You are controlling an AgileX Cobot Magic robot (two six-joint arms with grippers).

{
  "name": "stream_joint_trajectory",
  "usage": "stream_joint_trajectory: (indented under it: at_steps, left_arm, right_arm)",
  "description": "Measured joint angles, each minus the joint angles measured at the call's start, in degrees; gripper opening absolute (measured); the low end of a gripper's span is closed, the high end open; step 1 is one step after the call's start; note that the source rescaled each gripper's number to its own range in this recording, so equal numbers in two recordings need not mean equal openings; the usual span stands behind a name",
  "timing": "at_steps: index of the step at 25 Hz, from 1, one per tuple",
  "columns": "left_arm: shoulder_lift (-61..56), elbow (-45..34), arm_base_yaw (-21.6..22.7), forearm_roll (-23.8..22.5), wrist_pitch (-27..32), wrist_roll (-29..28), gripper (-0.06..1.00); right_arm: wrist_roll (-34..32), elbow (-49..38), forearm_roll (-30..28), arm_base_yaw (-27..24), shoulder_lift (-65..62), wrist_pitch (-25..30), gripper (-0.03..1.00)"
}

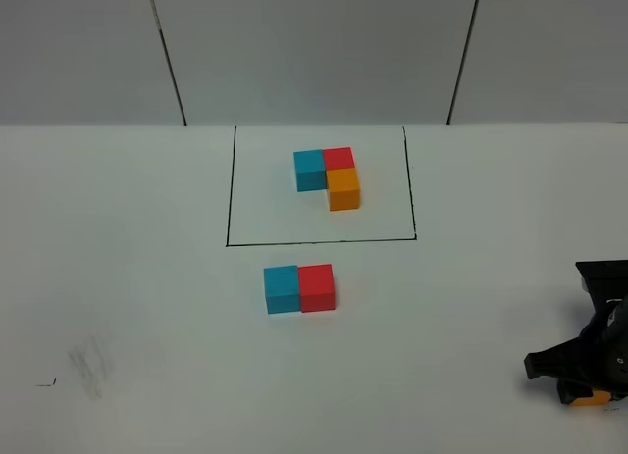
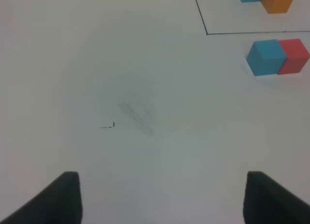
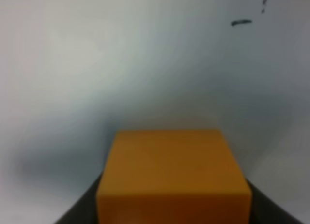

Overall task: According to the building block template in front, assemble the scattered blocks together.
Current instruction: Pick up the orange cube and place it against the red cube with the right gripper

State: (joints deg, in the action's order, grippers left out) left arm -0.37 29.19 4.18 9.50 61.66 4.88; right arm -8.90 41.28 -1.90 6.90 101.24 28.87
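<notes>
The white worktop (image 1: 137, 307) fills most of the high view, with a grey panelled wall along the top of the frame. A thin black frame (image 1: 228, 189) is drawn on it at upper centre. Inside the frame sits the template (image 1: 329, 175): a blue cube on the left touches a red one on the right, and an orange one sits against the red one's near side, making an L.

The right hand (image 1: 589, 393) is at the lower right corner of the frame, low over the worktop and well apart from everything else. It is closed tight around the orange cube (image 1: 592, 401). In the right wrist view that cube (image 3: 172, 175) fills the gap between the dark fingers.

The left hand (image 2: 162, 200) shows only in its own wrist view, jaws spread wide above the worktop and gripping nothing.

Just below the frame, at the centre of the high view, the blue cube (image 1: 281, 289) and the red cube (image 1: 317, 286) stand side by side and touch, blue on the left.

A faint grey smudge (image 1: 88, 364) marks the worktop at lower left.
</notes>
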Motion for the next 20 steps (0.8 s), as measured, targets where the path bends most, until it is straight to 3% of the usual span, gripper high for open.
stream_joint_trajectory:
  at_steps: [13,20]
  left_arm:
    - [0.0,0.0,0.0,0.0,0.0,0.0,1.00]
    - [0.0,0.0,0.0,0.0,0.0,0.0,1.00]
  right_arm:
    - [0.0,0.1,0.4,0.0,0.0,0.7,0.00]
    - [1.7,0.2,5.0,0.1,-4.8,10.1,0.00]
